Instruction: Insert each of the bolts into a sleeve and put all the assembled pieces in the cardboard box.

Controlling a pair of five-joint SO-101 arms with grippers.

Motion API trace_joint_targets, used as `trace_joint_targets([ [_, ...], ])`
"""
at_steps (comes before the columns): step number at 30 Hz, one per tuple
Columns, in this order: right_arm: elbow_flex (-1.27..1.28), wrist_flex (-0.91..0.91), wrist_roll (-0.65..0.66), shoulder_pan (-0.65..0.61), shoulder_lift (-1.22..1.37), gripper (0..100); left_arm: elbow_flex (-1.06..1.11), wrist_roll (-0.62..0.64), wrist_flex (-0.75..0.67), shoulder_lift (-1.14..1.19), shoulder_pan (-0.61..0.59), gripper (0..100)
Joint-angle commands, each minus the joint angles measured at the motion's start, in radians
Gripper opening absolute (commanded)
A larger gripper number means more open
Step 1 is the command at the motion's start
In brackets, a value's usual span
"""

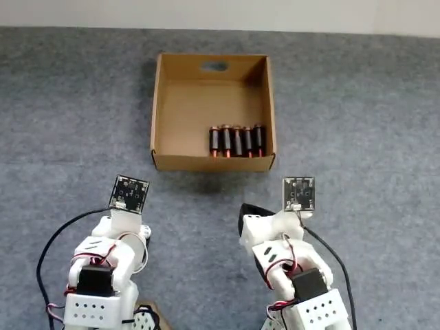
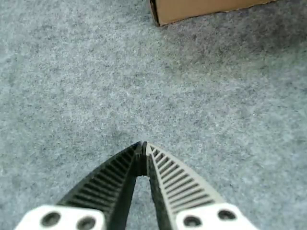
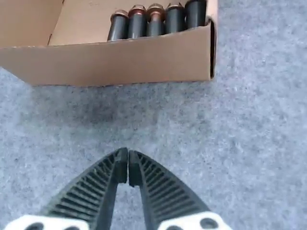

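I am reading left claw [image 2: 142, 146] and right claw [image 3: 128, 153] both pressed together, pinching nothing | five black-sleeved copper-coloured bolts [image 3: 156, 21] are lying in the brown cardboard box [image 3: 120, 57] ahead of the right claw, long axes pointing away from it | right arm is sitting nearer; I am judging loading finished.

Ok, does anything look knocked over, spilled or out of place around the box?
Nothing stands out. The cardboard box is upright, five assembled pieces lie side by side in its near right corner, and the left gripper and right gripper are shut and empty.
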Motion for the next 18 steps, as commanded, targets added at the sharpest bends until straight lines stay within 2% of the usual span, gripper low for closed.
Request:
trace_joint_targets([
  [1,0.143,-0.018,-0.006,0.019,-0.005,0.5,0.019,-0.008,-0.014,-0.005,-0.036,3],
  [6,0.143,-0.018,-0.006,0.090,-0.021,0.5,0.019,-0.008,-0.014,0.001,-0.082,3],
  [12,0.136,-0.001,-0.006,0.182,-0.173,0.5,0.019,-0.008,-0.014,0.001,-0.082,3],
  [14,0.136,0.056,-0.006,0.186,-0.162,0.5,0.019,-0.008,-0.014,0.001,-0.082,3],
  [18,0.136,0.286,-0.006,0.208,-0.168,0.5,0.019,-0.008,-0.014,0.001,-0.082,3],
])
